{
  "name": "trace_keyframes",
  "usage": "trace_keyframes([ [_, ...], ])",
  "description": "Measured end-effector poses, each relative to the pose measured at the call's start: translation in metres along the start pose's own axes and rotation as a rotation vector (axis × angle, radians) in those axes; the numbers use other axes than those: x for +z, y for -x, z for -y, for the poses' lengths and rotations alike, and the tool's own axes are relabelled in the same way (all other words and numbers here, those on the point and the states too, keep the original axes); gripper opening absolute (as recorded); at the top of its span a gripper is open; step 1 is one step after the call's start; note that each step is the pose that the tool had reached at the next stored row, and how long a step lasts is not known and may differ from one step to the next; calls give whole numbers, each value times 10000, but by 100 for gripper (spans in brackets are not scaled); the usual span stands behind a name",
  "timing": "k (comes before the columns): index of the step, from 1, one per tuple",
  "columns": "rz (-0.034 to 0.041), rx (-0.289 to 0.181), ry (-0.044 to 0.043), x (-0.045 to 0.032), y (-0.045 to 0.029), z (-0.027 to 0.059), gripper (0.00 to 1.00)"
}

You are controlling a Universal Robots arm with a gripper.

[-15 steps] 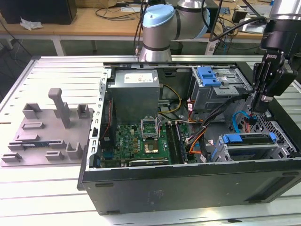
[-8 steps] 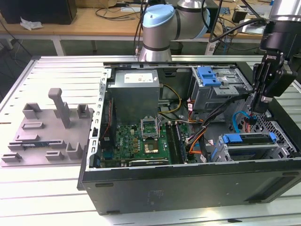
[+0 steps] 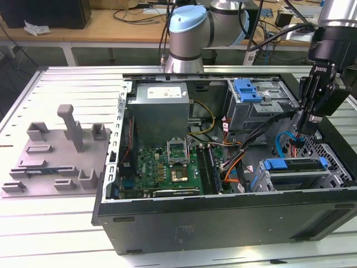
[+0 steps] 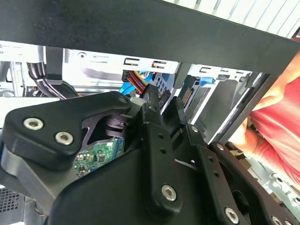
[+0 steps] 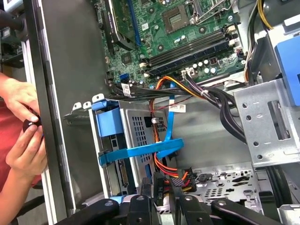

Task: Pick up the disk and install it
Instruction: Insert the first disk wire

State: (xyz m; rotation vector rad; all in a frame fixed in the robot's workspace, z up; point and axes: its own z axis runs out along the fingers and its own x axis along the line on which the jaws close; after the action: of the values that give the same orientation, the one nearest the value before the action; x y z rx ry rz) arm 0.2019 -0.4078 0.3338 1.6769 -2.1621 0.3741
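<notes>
Currently gripper (image 5: 161, 188) is part shut and empty above a black cable plug (image 5: 158, 178) just beside the drive cage (image 3: 312, 181) where the disk (image 3: 294, 165) sits, so I'd keep the plug square to the disk's socket and the wires (image 5: 171, 169) off the cage edge.

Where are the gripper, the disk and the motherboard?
gripper (image 5: 161, 183), first wrist view, at its tip.
disk (image 3: 295, 164), exterior view, on its blue carrier edge.
motherboard (image 3: 153, 167), exterior view, on the green board surface.
</notes>
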Motion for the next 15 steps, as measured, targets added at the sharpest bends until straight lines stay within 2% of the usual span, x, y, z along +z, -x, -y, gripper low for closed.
trace_keyframes([
  [3,-33,5,-7,5,4,-20,29],
  [11,-46,7,-10,-3,19,-19,29],
  [15,-99,14,-22,-6,25,-1,29],
])
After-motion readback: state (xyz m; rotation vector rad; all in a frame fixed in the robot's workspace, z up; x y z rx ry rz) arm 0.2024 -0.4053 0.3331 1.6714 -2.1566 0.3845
